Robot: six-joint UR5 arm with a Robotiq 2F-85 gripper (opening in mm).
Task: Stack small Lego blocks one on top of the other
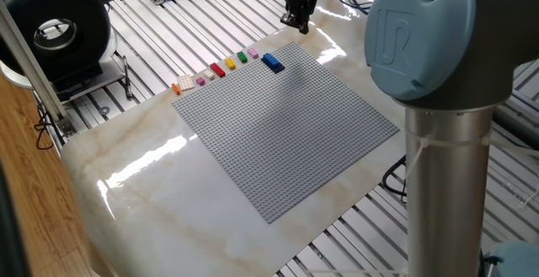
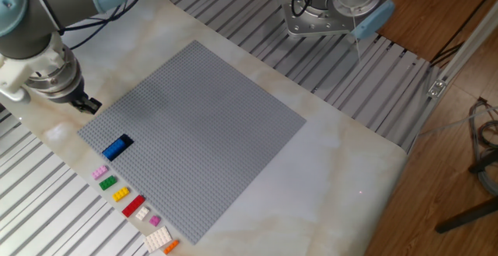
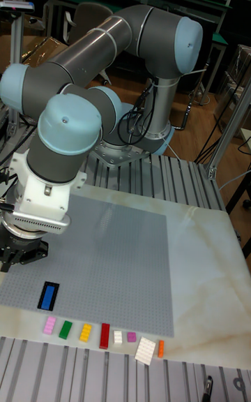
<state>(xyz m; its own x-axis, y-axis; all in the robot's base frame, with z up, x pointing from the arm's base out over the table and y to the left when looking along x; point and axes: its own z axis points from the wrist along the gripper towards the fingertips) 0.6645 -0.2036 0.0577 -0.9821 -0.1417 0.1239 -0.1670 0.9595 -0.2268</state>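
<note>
There is one grey baseplate (image 3: 111, 248). Nine loose bricks show in the tall fixed view. One blue brick (image 3: 49, 295) sits on the plate towards its 7 o'clock corner. Eight more bricks line the plate's 6 o'clock edge:
- one green brick (image 3: 65, 329)
- one yellow brick (image 3: 85, 332)
- one red brick (image 3: 105, 336)
- one orange brick (image 3: 160, 348)
- two pink: the end pink brick (image 3: 49, 325) and the small pink brick (image 3: 131, 337)
- two white: the small white brick (image 3: 118, 337) and the big white brick (image 3: 146, 350)
</note>
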